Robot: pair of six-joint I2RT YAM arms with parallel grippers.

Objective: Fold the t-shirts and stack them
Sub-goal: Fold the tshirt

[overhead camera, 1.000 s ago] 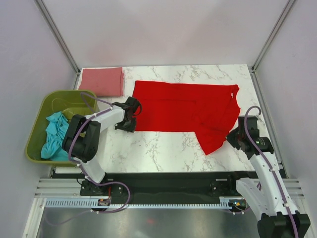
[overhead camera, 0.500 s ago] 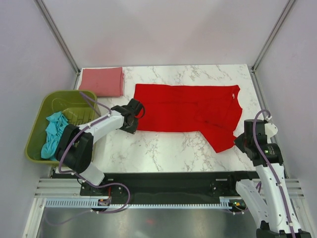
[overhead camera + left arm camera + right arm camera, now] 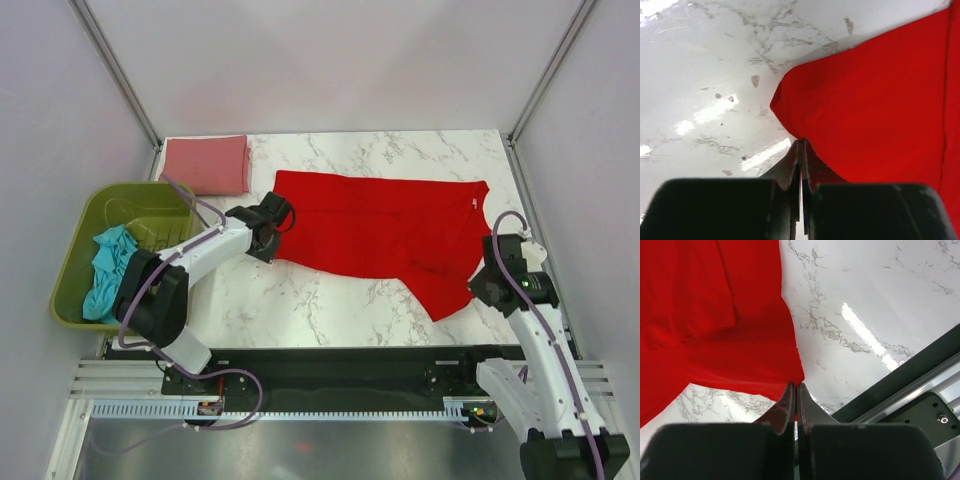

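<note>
The red t-shirt lies spread across the marble table, a small label near its right end. My left gripper is shut on its near-left corner. My right gripper is shut on its near-right corner. The dusty pink t-shirt lies folded at the back left of the table. The teal t-shirt is crumpled in the olive-green basket.
The basket stands off the table's left edge. A black rail runs along the near edge of the table, also in the right wrist view. Metal frame posts rise at the back corners.
Both grippers have pulled the red shirt's near corners; the shirt has shifted right and stretched flatter. The right gripper swung out right, then came back a little.
</note>
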